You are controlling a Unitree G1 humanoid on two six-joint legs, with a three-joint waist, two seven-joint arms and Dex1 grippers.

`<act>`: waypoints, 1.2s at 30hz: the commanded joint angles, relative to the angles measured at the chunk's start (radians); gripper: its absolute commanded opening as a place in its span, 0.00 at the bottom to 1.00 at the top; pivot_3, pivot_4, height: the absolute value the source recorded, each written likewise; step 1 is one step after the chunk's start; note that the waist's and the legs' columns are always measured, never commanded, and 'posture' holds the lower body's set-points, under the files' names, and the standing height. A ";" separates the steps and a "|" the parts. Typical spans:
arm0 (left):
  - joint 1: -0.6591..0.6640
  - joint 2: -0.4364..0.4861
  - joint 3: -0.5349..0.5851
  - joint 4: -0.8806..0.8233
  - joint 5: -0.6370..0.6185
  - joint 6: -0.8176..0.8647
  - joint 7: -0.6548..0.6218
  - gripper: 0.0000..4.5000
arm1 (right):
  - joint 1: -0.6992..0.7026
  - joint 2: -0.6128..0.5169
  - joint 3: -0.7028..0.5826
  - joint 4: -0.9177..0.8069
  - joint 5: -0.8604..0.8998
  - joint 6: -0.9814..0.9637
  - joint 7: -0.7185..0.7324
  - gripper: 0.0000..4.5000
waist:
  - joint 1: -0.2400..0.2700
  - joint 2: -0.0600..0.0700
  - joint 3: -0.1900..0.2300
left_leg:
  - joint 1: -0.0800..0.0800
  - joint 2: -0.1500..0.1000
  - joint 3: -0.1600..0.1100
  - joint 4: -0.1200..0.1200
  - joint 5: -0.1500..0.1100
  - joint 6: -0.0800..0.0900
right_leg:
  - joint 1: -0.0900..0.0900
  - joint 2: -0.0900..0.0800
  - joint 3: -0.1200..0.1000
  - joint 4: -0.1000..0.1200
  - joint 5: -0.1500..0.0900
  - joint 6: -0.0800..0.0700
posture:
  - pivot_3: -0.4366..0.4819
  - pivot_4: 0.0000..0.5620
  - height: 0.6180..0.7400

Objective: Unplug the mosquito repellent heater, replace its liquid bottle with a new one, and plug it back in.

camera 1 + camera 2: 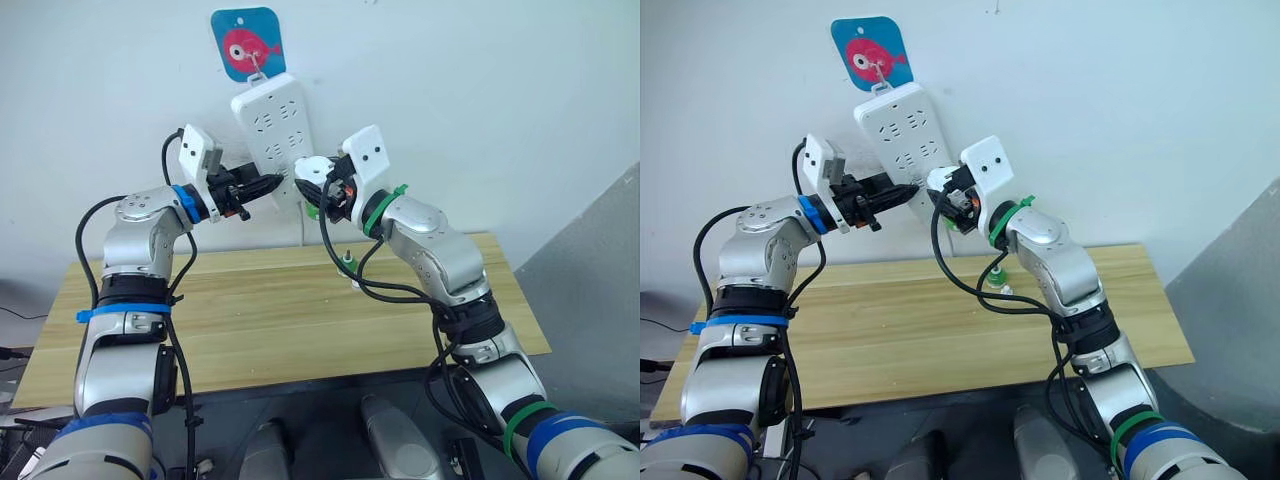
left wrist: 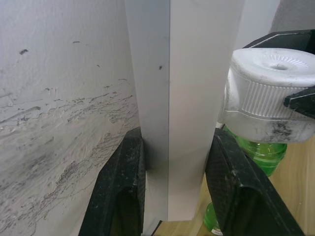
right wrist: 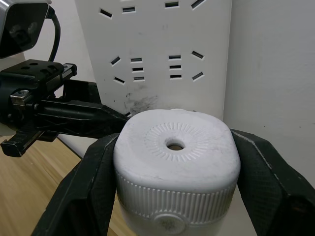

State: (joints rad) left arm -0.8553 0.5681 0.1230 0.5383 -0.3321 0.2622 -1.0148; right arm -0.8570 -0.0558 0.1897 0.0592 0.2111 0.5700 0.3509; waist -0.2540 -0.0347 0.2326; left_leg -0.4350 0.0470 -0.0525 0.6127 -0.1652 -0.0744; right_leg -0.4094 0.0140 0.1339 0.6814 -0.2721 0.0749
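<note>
Right gripper (image 3: 172, 162) is clamped on the mosquito repellent heater (image 3: 174, 162), one finger on each side, holding it against the lower face of the wall-hung power strip (image 1: 272, 125). A green bottle (image 2: 261, 152) hangs under the heater. Left gripper (image 2: 172, 191) pinches the strip's left edge between both fingers.

From the head, our two eye views looked forward and down over both arms toward the white wall, taking in the hanging power strip (image 1: 272, 130) and the wooden table (image 1: 260, 320) below it. They shared nearly the same scene, shifted slightly sideways. Our left wrist camera sat very close to the strip's edge, looking along it between its own fingers (image 2: 120, 196). Our right wrist camera faced the strip's socket side at close range, over the mosquito repellent heater (image 3: 177, 164). Both wrist views shared that heater and strip.
</note>
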 commanded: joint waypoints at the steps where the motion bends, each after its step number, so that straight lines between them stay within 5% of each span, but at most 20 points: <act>1: 0.013 0.006 -0.004 -0.063 -0.011 0.026 -0.010 0.30 | -0.055 0.014 -0.031 0.050 -0.010 -0.063 0.003 0.67 | -0.002 0.000 0.000 | 0.000 0.000 0.000 0.000 0.000 0.000 | 0.000 0.000 0.000 0.000 0.000 0.000 | 0.21 0.34 0.94; 16: 0.020 0.004 0.018 -0.083 -0.001 0.060 0.008 0.30 | -0.089 0.037 -0.041 0.169 -0.014 -0.149 0.043 0.67 | -0.022 0.000 0.000 | 0.001 0.000 -0.001 0.000 0.002 0.002 | 0.001 0.000 -0.002 0.001 0.001 -0.001 | 0.22 0.35 0.94; 20: 0.013 0.012 0.021 -0.053 0.019 0.026 0.016 0.30 | -0.073 0.020 -0.048 0.136 -0.012 -0.134 0.041 0.96 | -0.017 0.000 0.000 | 0.001 0.000 -0.002 -0.001 0.002 0.002 | 0.001 0.000 -0.002 0.001 0.001 -0.001 | 0.22 0.35 0.94; 33: -0.018 0.065 0.029 0.052 0.056 -0.071 0.085 0.29 | 0.143 -0.143 -0.034 -0.380 0.115 0.194 0.139 1.00 | -0.002 0.000 0.000 | 0.001 0.000 -0.004 -0.004 0.002 0.002 | 0.000 -0.001 -0.006 0.000 0.001 -0.001 | 0.23 0.37 0.94; 36: -0.027 0.077 0.029 0.076 0.077 -0.113 0.113 0.50 | 0.166 -0.162 -0.035 -0.434 0.137 0.240 0.140 1.00 | -0.007 0.001 0.000 | 0.002 0.000 -0.004 -0.004 0.003 0.004 | 0.000 0.000 -0.006 0.000 0.001 -0.003 | 0.24 0.38 0.94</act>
State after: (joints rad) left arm -0.8576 0.6064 0.1175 0.6018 -0.2815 0.1844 -0.9579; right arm -0.6860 -0.2114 0.1718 -0.3212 0.3238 0.7926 0.4851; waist -0.2605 -0.0341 0.2329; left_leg -0.4334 0.0477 -0.0563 0.6086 -0.1622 -0.0704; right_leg -0.4096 0.0139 0.1286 0.6811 -0.2709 0.0721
